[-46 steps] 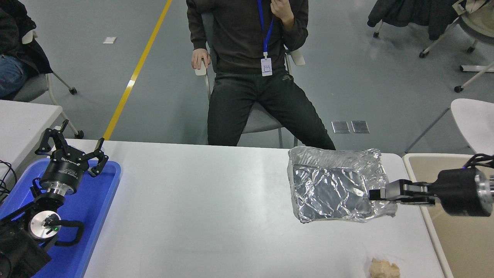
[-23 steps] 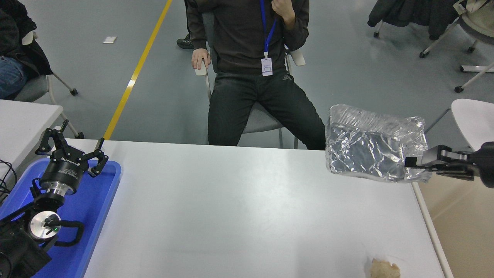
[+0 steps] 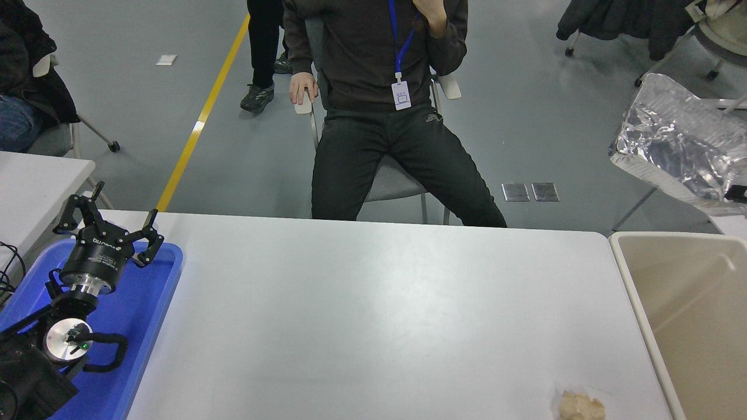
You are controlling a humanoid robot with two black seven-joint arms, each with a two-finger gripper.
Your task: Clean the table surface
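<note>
Tabletop (image 3: 373,303), wide and white-grey with rounded corners, fills the near and middle part of the scene and lies almost bare. On it, at the near right corner, sits a small crumpled beige lump (image 3: 580,405), partly cut off by the picture's lower edge. Just beyond the table's right end stands a beige bin (image 3: 688,315), its open mouth level with the table edge. Above the bin, at the far right and well off the table, hangs a crinkled sheet of aluminium foil (image 3: 677,146), tilted and held up in the air. Only a dark sliver of the right gripper (image 3: 740,193) shows at the picture's right edge against the foil's lower corner; whether its fingers are clamped on the foil cannot be told. At the near left, the left gripper (image 3: 108,224) is parked over a blue plastic tray (image 3: 146,315), its fingers spread wide apart and holding nothing. Beside the tray, further left, the corner of a smaller white table (image 3: 35,186) is in view. Across the far side a person (image 3: 379,105) in dark clothes with a blue lanyard sits on a chair, facing the table. A yellow line (image 3: 204,111) runs along the grey floor behind.
</note>
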